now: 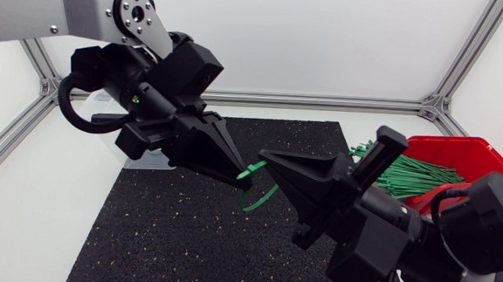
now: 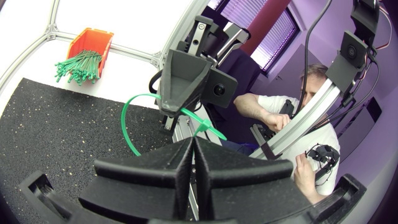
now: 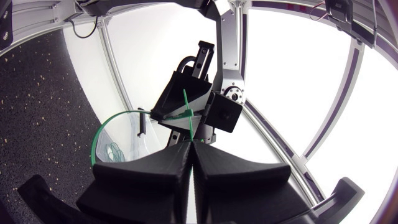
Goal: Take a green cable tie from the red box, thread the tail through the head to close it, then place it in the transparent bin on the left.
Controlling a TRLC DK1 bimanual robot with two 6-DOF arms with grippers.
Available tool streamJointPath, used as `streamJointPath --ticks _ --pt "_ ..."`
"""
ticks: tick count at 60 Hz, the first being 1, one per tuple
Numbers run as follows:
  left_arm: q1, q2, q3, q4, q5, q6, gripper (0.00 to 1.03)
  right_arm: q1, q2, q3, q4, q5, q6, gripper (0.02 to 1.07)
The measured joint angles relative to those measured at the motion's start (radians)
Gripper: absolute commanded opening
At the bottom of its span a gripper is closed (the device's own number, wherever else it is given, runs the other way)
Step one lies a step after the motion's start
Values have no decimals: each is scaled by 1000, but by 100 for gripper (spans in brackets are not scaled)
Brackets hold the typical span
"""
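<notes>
Your left gripper (image 1: 243,179) and right gripper (image 1: 264,156) meet almost tip to tip above the middle of the black mat (image 1: 167,232), both lifted off the surface (image 1: 36,224). Each has its fingers pressed together on the same green cable tie (image 1: 261,197). It bows in a loop that hangs between and below the two tips. The tail has passed through the head. The red box (image 1: 474,153) sits by the surface's right edge, with loose ties (image 1: 407,177) spilling from it toward the mat. The transparent bin (image 1: 145,161) is mostly hidden under your left arm.
</notes>
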Motion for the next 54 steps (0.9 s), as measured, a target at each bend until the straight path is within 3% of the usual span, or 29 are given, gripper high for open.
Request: streamJointPath --ticks 14,21,33,54 --pt "0 0 0 0 -3 0 3 36 -10 0 -4 20 -12 9" --pt "0 0 4 0 -6 -1 3 36 -8 0 -3 22 -22 36" --pt "1 0 5 1 -13 -8 3 36 -13 0 -4 23 -22 65" --pt "46 0 9 41 -18 -50 3 28 -80 0 -30 68 25 66"
